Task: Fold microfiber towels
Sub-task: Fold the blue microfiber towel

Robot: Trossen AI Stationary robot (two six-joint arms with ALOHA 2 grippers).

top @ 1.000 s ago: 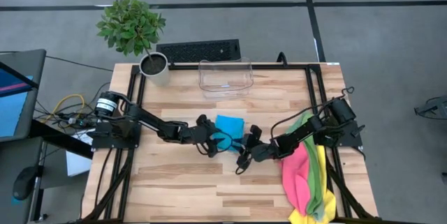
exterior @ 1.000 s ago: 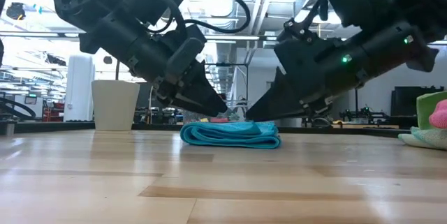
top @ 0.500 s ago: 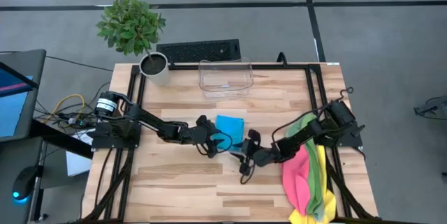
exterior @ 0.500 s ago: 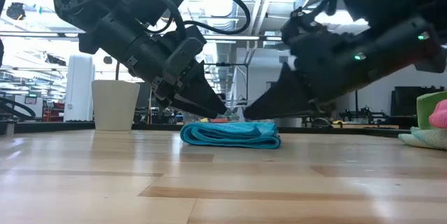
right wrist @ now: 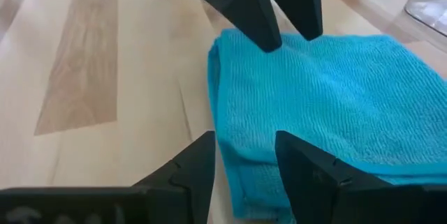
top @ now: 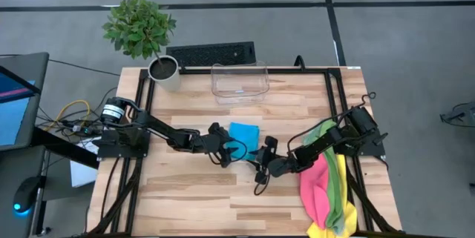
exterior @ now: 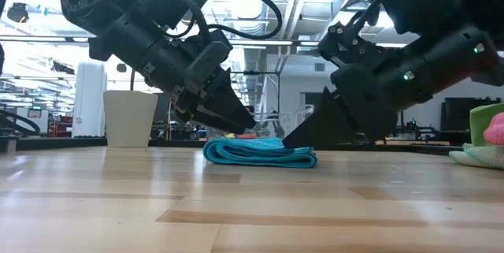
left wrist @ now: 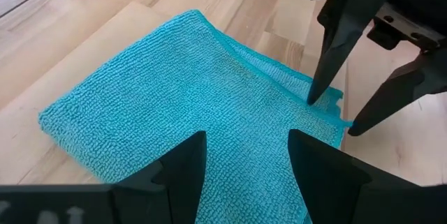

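A bright blue microfiber towel (top: pixel 243 132) lies folded flat on the wooden table (top: pixel 193 193), seen as a low stack (exterior: pixel 260 152) in the low view. My left gripper (top: pixel 235 150) is open at the towel's near left side. Its fingertips (exterior: pixel 248 123) hang just above the cloth (left wrist: pixel 181 91). My right gripper (top: pixel 260 162) is also open. It slants down at the towel's near right corner (right wrist: pixel 230 147), opposite the left gripper. The other towels, pink, green and yellow, lie in a heap (top: pixel 326 186) at the table's right edge. My right gripper comes slanting down from the table's near right side. One fingertip (left wrist: pixel 312 97) stands at the towel's corner (left wrist: pixel 332 109) and the other (left wrist: pixel 356 128) is beside the cloth over bare wood. I cannot tell whether the first one touches the cloth. The towel lies flat.
A clear plastic bin (top: pixel 240 81) stands at the far edge, with a potted plant (top: pixel 163 71) to its left. A dark keyboard (top: pixel 211 53) lies beyond the table. Bare wood stretches along the near side (top: pixel 200 201).
My right gripper has rolled about the line it points along and sunk slightly, so that its fingertip now stands at the level of the towel's top. The left gripper and the blue towel have kept still.
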